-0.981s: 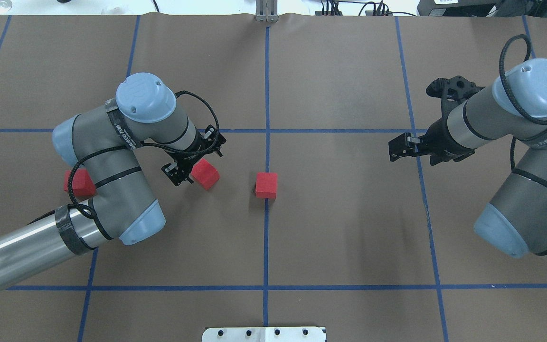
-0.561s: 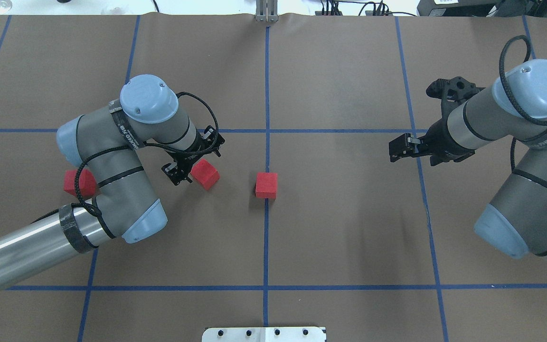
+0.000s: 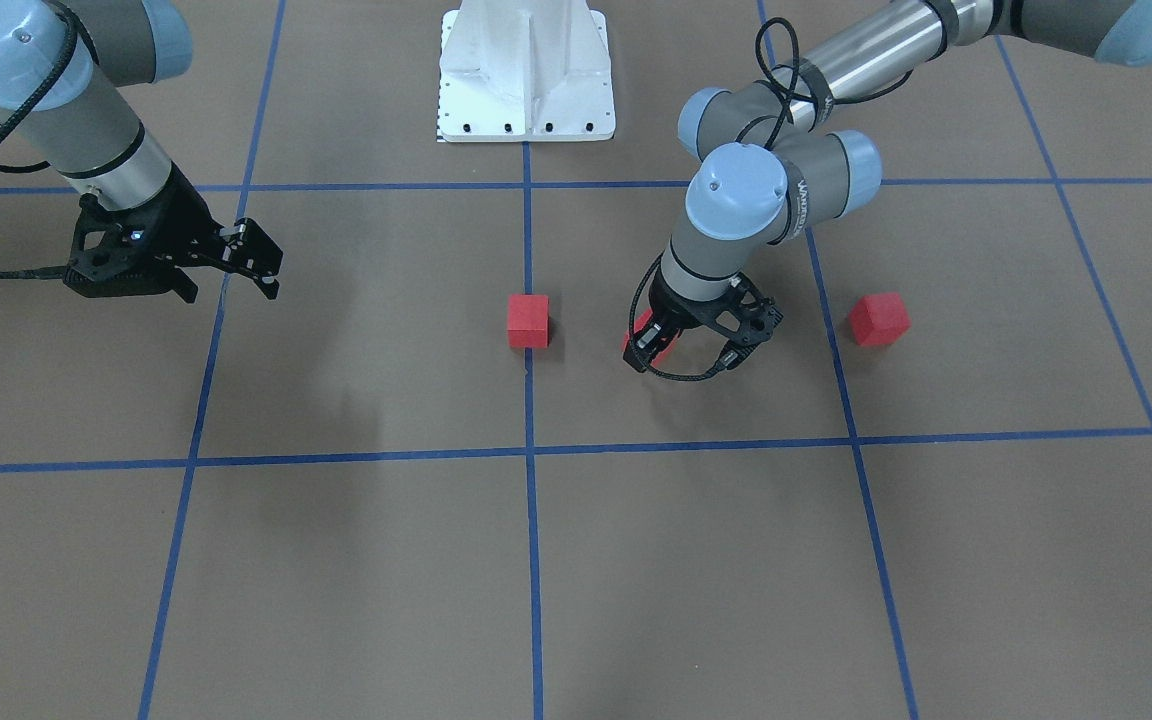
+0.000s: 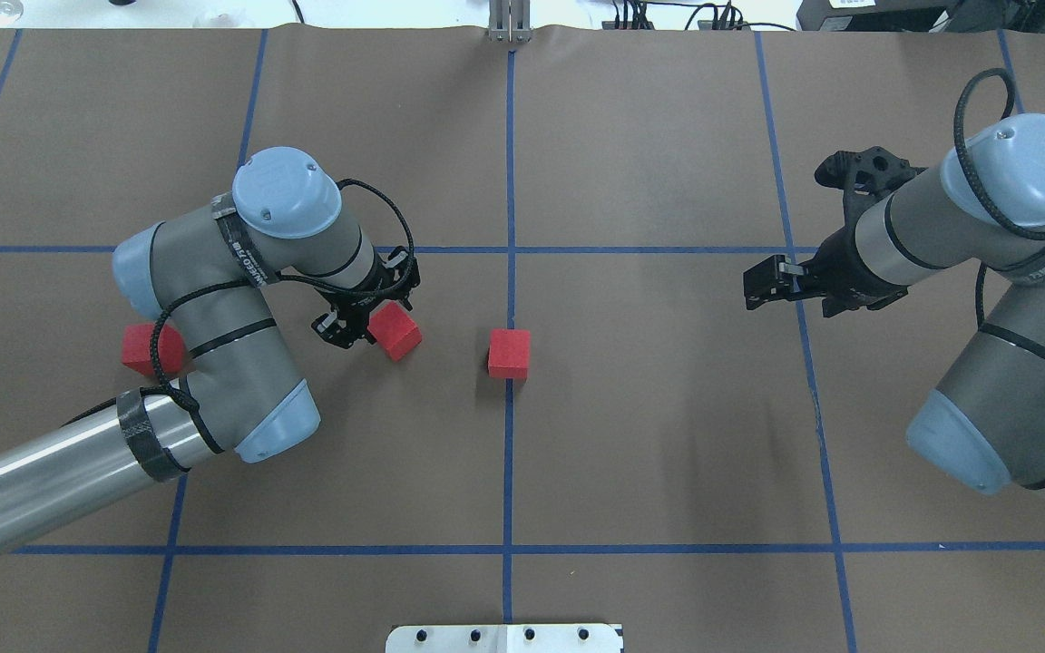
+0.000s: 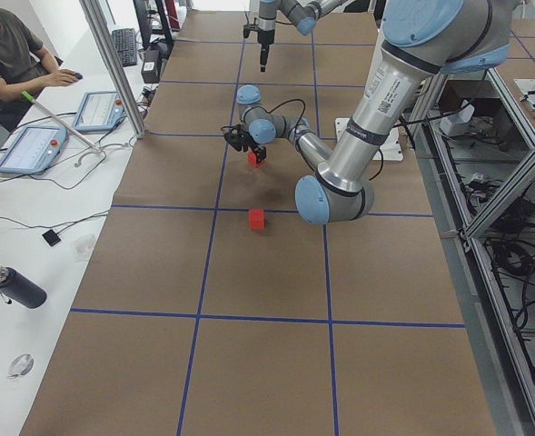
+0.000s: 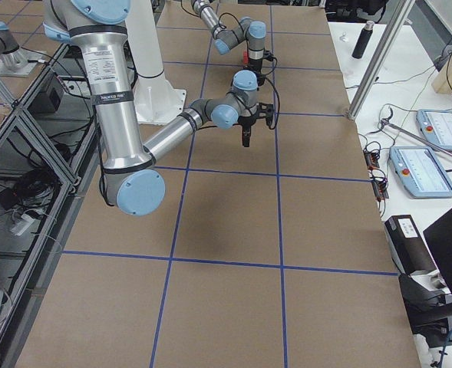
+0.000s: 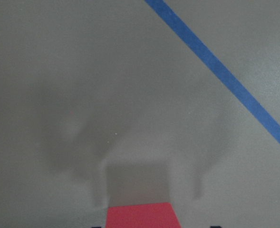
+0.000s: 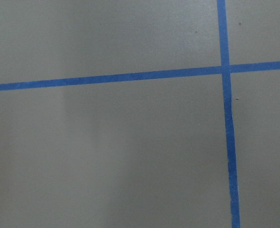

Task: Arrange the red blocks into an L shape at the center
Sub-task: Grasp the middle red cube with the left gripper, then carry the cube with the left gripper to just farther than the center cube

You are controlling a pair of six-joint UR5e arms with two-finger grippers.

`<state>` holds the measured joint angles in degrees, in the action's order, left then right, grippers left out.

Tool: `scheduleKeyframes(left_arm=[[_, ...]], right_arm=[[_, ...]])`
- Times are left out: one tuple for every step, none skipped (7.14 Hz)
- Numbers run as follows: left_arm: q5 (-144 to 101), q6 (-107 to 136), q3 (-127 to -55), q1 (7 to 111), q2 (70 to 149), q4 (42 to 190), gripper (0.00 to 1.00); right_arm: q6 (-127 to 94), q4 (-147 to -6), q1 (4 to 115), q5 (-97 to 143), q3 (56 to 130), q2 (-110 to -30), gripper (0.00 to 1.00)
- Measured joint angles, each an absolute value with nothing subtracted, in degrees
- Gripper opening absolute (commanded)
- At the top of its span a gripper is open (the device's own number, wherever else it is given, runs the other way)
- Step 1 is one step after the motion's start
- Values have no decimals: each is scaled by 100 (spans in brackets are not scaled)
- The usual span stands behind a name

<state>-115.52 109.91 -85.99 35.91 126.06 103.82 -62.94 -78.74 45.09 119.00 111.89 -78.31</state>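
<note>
Bright, even, diffuse light from above falls on the matte brown bench (image 4: pixel 668 435), and there is no glare on it. Shadows are soft and faint. Pale smudges lie beside the left arm (image 4: pixel 223 363) and the right arm (image 4: pixel 994 381). The middle red block (image 4: pixel 509 353) casts only a thin dark rim. The left arm's bare metal tube (image 4: pixel 33 494), near the bench's left edge, carries bright streaks. The left wrist view is dim and blurred. A second red block (image 7: pixel 142 214) at its bottom edge is out of focus, and grey shadows of that block and of the left end effector (image 4: pixel 366 316) lie ahead of it. The right wrist view is sharper, with its left half slightly darker.
</note>
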Motion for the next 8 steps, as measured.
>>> scheduleKeyframes(left_arm=[[-11546,10968,-8637,3599,12618,10379,0],[-11536,10842,-8697,3619,12685,10367,0],[-11528,10402,-8730,3643,12828,10345,0],[-11524,9625,-8719,3665,12951,10322,0],[-11523,8650,-8691,3694,13030,10272,0],[-11504,7745,-8607,3724,13136,10183,0],[-11468,7153,-8281,3740,13451,10111,0],[-11446,6882,-7741,3741,13927,10082,0]], right_arm=[[-6299,-7875,4509,11900,11188,-7831,100],[-6299,-7875,4509,11901,11188,-7831,100],[-6296,-7875,4510,11900,11184,-7830,100],[-6292,-7875,4519,11900,11181,-7826,100],[-6288,-7875,4530,11898,11178,-7825,100],[-6285,-7875,4538,11895,11174,-7827,100],[-6285,-7875,4541,11893,11172,-7830,100],[-6284,-7875,4543,11892,11169,-7831,100]])
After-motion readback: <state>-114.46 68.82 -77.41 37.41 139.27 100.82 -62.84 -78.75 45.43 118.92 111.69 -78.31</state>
